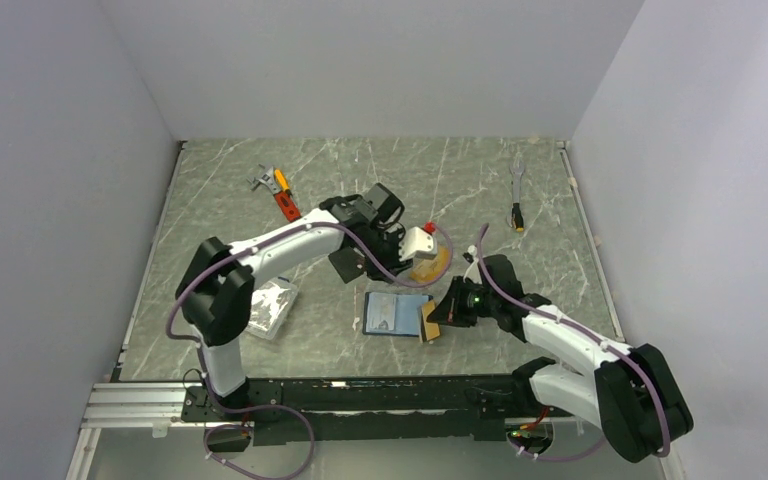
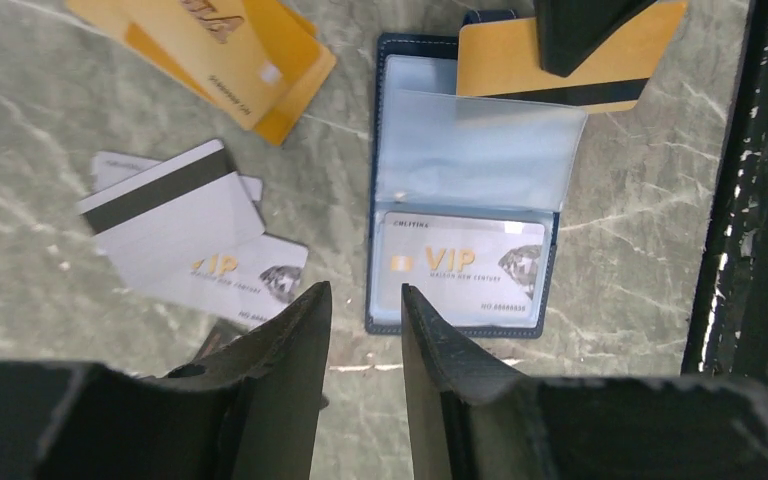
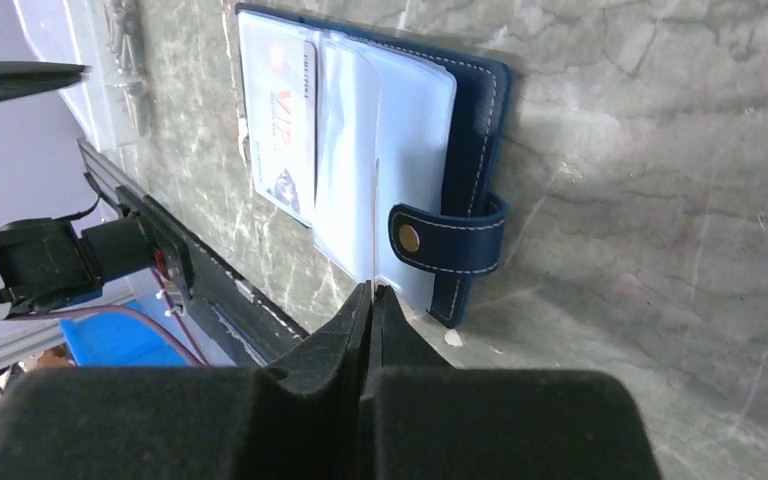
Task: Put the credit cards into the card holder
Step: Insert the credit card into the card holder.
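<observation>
The card holder [image 2: 465,160] lies open on the marble table, also seen in the top view [image 1: 397,313]. A silver-white VIP card [image 2: 465,268] sits in its left clear pocket. My left gripper [image 2: 365,300] hovers open just short of the holder's near edge, with nothing between its fingers. My right gripper [image 3: 372,292] is shut on an orange-gold card with a black stripe [image 2: 560,65], held at the holder's right edge and seen edge-on in the right wrist view. Loose silver-white cards [image 2: 175,215] and orange-gold cards [image 2: 225,50] lie left of the holder.
The holder's snap tab [image 3: 450,240] sticks out towards my right gripper. An orange-handled tool [image 1: 282,200] lies at the back left, a clear plastic bag [image 1: 272,305] at the front left, and a silver wrench [image 1: 517,190] at the back right. The black base rail [image 2: 750,200] runs beside the holder.
</observation>
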Action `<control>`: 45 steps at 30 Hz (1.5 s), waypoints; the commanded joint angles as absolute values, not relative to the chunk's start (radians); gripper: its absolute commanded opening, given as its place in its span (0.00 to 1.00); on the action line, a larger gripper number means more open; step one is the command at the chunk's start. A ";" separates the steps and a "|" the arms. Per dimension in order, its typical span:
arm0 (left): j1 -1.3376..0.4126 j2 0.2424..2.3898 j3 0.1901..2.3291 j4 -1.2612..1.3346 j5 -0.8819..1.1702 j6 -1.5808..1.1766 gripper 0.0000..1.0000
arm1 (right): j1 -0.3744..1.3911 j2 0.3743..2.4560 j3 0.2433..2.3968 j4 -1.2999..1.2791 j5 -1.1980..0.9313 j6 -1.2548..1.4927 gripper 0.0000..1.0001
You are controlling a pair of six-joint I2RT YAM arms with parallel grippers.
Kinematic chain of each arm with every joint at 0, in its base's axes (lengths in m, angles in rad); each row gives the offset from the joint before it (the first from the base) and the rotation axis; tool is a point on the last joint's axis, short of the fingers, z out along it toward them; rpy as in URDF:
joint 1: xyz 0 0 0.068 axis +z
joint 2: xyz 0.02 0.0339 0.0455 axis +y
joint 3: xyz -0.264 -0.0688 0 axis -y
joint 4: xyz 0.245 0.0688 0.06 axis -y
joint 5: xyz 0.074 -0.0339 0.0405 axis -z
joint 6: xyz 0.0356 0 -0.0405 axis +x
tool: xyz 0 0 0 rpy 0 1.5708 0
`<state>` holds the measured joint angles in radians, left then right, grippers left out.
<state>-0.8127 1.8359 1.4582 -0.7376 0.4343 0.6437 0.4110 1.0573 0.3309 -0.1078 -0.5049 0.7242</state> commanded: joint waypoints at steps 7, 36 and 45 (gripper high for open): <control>-0.732 1.726 1.345 -0.773 0.491 0.677 0.37 | 0.433 1.122 0.417 -0.005 -0.563 0.725 0.00; -0.704 1.758 1.255 -0.719 0.542 0.785 0.34 | 0.483 1.347 0.509 0.089 -0.604 0.706 0.00; -0.764 1.806 1.223 -0.675 0.510 0.781 0.34 | 0.443 1.350 0.428 0.137 -0.691 0.715 0.00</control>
